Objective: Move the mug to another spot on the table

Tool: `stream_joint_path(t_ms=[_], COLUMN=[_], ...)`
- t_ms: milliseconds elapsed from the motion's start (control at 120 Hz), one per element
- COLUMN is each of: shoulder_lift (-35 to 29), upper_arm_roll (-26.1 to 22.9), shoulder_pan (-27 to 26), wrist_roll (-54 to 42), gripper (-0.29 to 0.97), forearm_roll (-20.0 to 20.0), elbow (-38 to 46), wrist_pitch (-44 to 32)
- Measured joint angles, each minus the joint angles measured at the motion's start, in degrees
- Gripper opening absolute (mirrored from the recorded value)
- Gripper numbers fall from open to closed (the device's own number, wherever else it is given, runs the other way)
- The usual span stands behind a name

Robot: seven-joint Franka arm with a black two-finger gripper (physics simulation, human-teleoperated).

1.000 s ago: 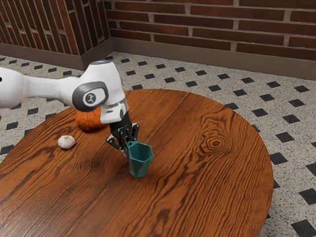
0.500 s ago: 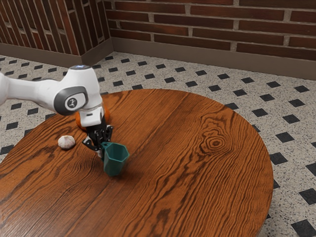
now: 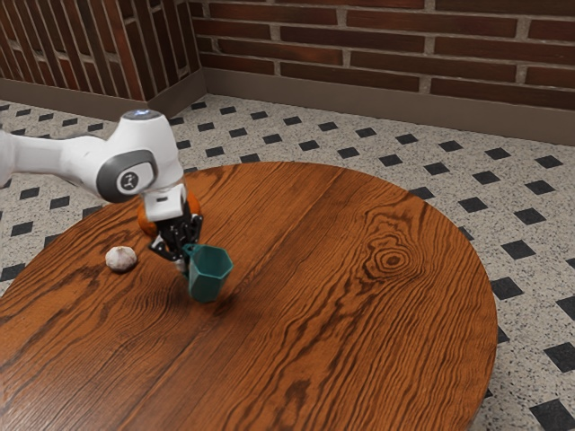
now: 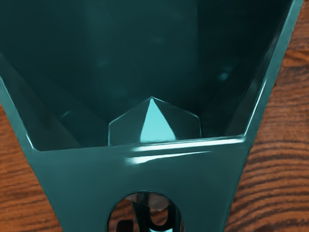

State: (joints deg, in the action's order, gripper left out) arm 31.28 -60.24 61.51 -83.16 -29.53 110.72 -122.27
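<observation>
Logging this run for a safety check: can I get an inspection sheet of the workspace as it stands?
Surface: round wooden table, dark grain.
Job's things: teal mug, tilted, empty inside, toward the exterior view's left of the table.
Clutter: pale garlic-like bulb; orange object, partly hidden behind the arm.
Gripper: jaws shut on the mug at its handle side.
Cables: nothing seen.
Surroundings: brick walls; tiled floor, pale with black squares.
</observation>
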Motion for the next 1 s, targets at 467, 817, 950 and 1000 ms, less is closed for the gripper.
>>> stream_joint_path(t_ms=[467, 817, 950, 1000], shoulder_lift=[0.8, -0.9, -3.7, -5.2], upper_arm_roll=[0.5, -3.7, -5.0, -5.3], shoulder_pan=[0.3, 0.7, 0.6, 0.5], wrist_roll=[0.3, 0.5, 2.3, 3.7], gripper=[0.53, 0.65, 0.66, 0.67], forearm_roll=[0.3, 0.9, 1.3, 1.4], elbow=[-0.2, -4.0, -8.6, -9.7], wrist_pitch=[-0.8, -0.3, 0.7, 1.0])
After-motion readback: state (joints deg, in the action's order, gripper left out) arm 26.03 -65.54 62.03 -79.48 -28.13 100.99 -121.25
